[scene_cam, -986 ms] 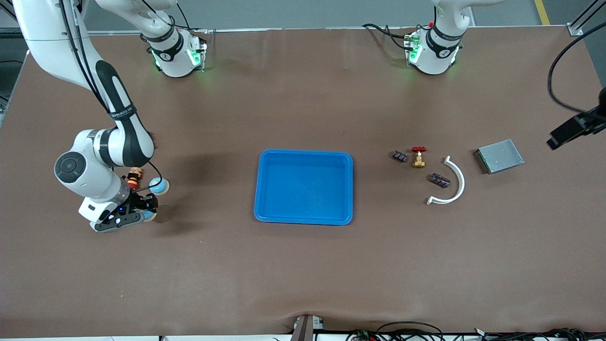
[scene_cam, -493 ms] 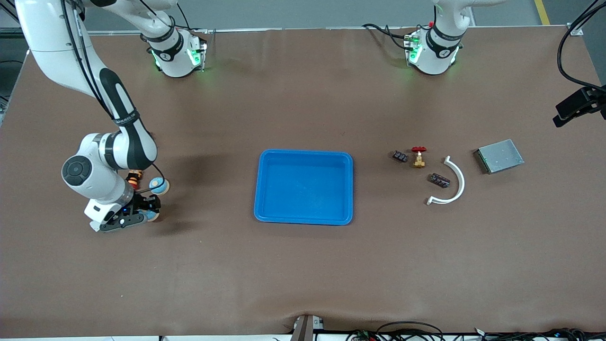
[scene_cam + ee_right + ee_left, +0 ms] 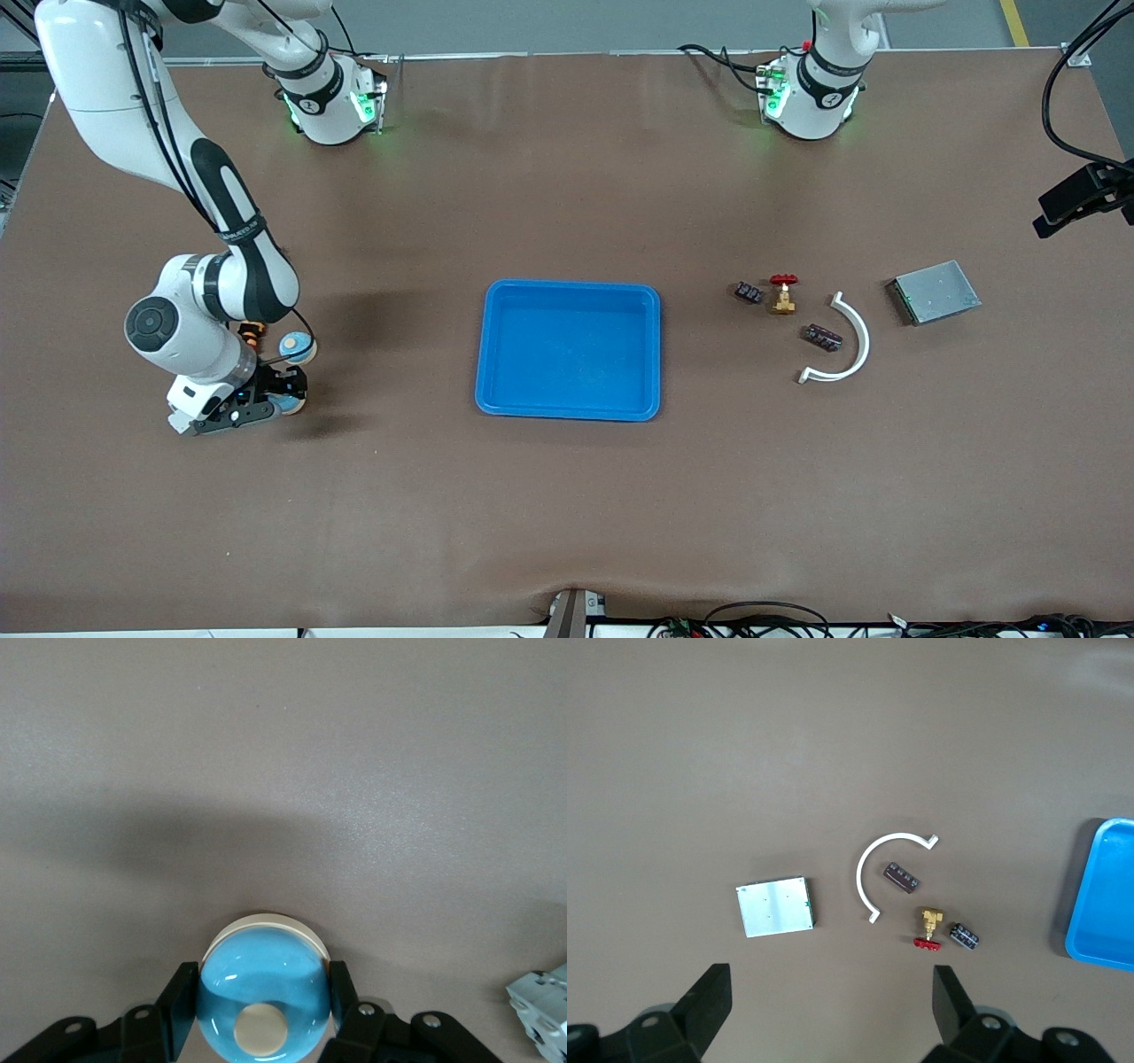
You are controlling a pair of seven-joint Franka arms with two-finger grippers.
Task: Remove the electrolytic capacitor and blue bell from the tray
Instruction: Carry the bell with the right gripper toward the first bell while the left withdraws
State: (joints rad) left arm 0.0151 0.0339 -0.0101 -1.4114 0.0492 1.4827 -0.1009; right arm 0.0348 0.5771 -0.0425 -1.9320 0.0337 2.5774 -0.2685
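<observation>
My right gripper [image 3: 282,396] is low at the right arm's end of the table. It is shut on a blue dome bell [image 3: 290,406], with a finger against each side of the bell [image 3: 264,992] in the right wrist view. Two dark capacitors [image 3: 749,291] [image 3: 822,337] lie on the table toward the left arm's end. They also show in the left wrist view [image 3: 964,935] [image 3: 902,877]. My left gripper [image 3: 830,1010] is open and empty, high over that group. Its dark body shows at the edge of the front view [image 3: 1076,202].
A blue tray [image 3: 496,354] sits mid-table. A red-handled brass valve [image 3: 783,293], a white curved strip [image 3: 850,346] and a grey metal box [image 3: 935,291] lie by the capacitors. A second blue bell [image 3: 297,346] and an orange-striped piece [image 3: 252,331] lie beside the right gripper.
My right arm has moved down slightly with the bell between its fingers. My left gripper moved up and toward the table's end, and is still moving slowly.
</observation>
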